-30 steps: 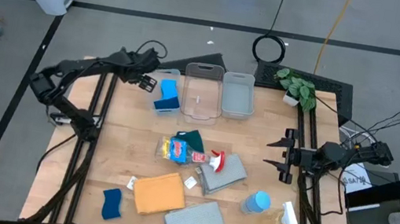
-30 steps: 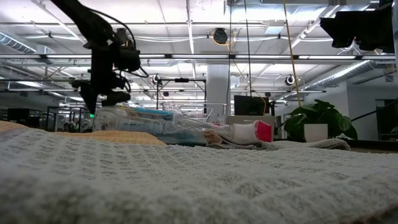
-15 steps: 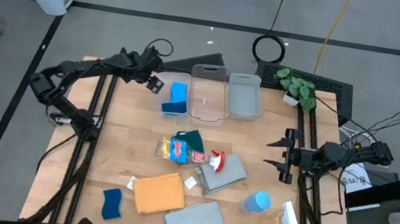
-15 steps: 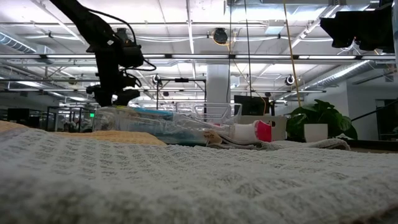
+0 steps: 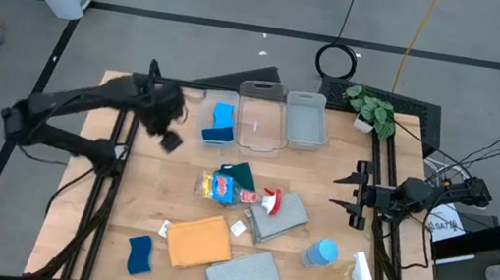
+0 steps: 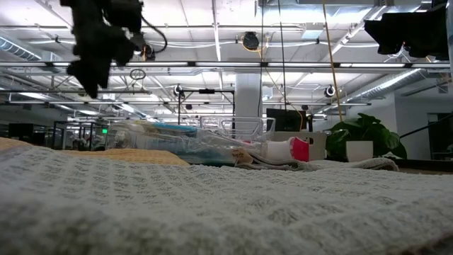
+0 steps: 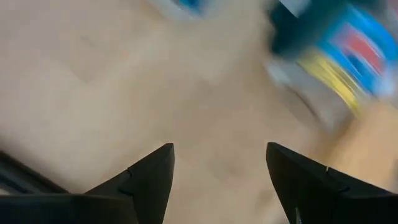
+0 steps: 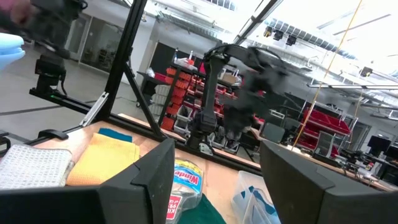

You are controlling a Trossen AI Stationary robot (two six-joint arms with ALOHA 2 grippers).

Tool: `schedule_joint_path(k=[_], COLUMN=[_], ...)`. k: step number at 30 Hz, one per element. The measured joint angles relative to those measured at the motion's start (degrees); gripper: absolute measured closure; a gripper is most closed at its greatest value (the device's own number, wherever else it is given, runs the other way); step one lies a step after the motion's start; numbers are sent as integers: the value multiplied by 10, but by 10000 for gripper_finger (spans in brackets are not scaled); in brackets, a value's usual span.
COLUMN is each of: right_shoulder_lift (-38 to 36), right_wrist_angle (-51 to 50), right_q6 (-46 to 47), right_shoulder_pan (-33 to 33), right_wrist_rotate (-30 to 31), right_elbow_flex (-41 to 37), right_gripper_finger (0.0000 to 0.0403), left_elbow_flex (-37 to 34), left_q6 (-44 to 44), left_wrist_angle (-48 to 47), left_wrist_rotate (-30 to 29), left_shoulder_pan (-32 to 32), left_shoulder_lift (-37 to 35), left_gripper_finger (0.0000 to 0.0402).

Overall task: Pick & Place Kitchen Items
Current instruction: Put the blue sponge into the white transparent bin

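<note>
Hovering left gripper over bare table, fingers spread wide, empty. Blue sponge sits in leftmost clear bin. Next likely pick: dark blue sponge at near left of table; approach square, descend slowly. Right gripper parked at right edge, open.

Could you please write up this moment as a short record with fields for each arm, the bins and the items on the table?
left gripper: jaws open and empty, above bare table left of the bins
right gripper: jaws open, waiting at the table's right edge
bins: three at the far edge; the left one holds a blue sponge
table middle: green cloth, red-topped bottle, grey cloth
near edge: orange cloth, second blue sponge, second grey cloth
</note>
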Motion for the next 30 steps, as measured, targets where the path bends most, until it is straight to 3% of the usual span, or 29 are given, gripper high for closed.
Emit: schedule_joint_path(k=[6,11,16,20,25,30], right_shoulder_lift=[0,0,0,0,0,0], right_wrist_angle=[0,0,0,0,0,0], right_q6=[0,0,0,0,0,0], right_shoulder_pan=[0,0,0,0,0,0], right_wrist_rotate=[0,0,0,0,0,0], right_elbow_flex=[0,0,0,0,0,0], right_gripper_finger=[196,195,195,195,197,195], left_elbow_flex=[0,0,-1,-1,-1,-1], left_q6=[-233,-429,-496,-490,-549,-556], left_wrist_angle=[3,40,159,230,238,241], left_wrist_rotate=[5,-44,-73,-65,-10,-65], left_shoulder_pan=[-252,-461,-629,-712,-776,-811], left_shoulder_lift=[-34,-11,72,160,260,330], left_gripper_finger=[144,144,144,144,144,144])
